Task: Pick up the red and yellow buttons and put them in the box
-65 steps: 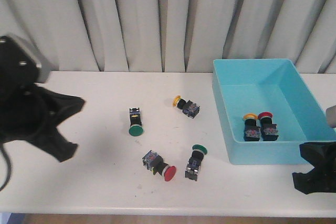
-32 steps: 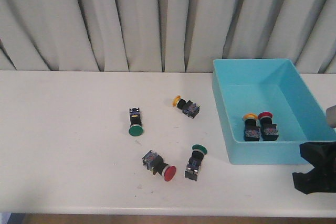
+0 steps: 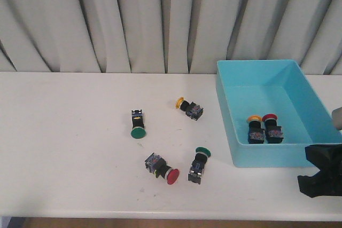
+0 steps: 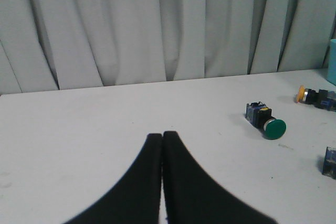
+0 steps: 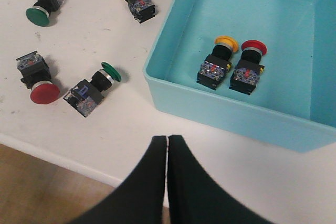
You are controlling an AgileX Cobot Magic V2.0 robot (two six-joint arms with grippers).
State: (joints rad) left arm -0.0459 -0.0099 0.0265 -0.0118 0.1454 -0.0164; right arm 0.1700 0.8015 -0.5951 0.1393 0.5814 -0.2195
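The turquoise box (image 3: pixel 235 132) stands at the right of the table and holds one yellow button (image 3: pixel 255 128) and one red button (image 3: pixel 272 128); both show in the right wrist view (image 5: pixel 217 62) (image 5: pixel 249 66). On the table lie a yellow button (image 3: pixel 188 107) and a red button (image 3: pixel 162 168). My right gripper (image 5: pixel 167 139) is shut and empty above the table's front edge, near the box's front wall (image 5: pixel 226 116). My left gripper (image 4: pixel 161 135) is shut and empty over bare table, out of the front view.
Two green-capped buttons lie on the table, one at the left (image 3: pixel 138 124) and one next to the red button (image 3: pixel 197 165). The right arm's black body (image 3: pixel 320 177) is at the front right corner. Grey curtains hang behind the table.
The left arm has drawn out of the front view to the left. The right arm and the buttons have not moved.
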